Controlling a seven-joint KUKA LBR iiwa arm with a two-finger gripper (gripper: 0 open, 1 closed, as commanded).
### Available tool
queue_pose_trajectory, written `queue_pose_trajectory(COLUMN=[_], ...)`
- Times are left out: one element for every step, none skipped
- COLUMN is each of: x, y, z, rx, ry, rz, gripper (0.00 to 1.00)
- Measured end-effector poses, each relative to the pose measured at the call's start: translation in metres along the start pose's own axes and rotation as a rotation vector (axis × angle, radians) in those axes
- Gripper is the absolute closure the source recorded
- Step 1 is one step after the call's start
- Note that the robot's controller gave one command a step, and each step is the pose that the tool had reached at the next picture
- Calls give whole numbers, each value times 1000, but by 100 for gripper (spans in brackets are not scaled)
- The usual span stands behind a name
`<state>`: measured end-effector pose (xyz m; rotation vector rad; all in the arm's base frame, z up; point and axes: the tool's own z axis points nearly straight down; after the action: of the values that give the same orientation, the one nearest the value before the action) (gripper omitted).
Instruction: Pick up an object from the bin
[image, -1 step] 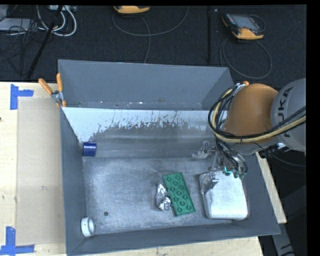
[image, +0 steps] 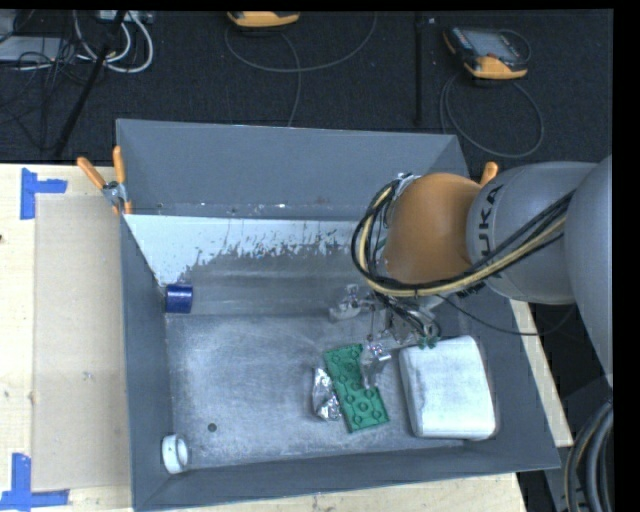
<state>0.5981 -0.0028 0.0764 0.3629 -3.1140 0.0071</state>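
1. One arm (image: 545, 235) comes in from the right across the rim of the bin (image: 250, 370). Its thick grey link lies roughly level and points left.
2. At its wrist sits a rounded orange cover (image: 430, 228) looped with black and yellow cables. It is above the right-centre of the bin, near the foot of the sloping back wall.
3. Below that cover the gripper (image: 378, 352) hangs down toward the floor, just right of the bin's middle. Its lower end sits at the upper end of a green studded plate (image: 358, 390). Whether it touches the plate or hovers just above cannot be told.
4. Whether the gripper is wide, narrow or clamped on anything cannot be told, as its metal parts overlap.
5. Lying flat on the floor with its studs up, the green studded plate is right of centre and toward the front wall. Its long axis runs diagonally, with the back end pointing up-left under the gripper and the front end pointing down-right.
6. Touching the plate's left edge is a crumpled silver foil lump (image: 325, 395). Just beside the plate on the right is a white rectangular block (image: 448, 390), its long side running nearly front to back.
7. Well apart from the gripper, a blue cylinder (image: 179, 298) lies at the left foot of the back slope. A small white cap (image: 174, 453) sits in the front-left corner.
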Motion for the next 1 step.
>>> queue_pose_trajectory(x=[-2], y=[1], z=[-3], rx=[-1], ry=[-8], rz=[0], gripper=[100])
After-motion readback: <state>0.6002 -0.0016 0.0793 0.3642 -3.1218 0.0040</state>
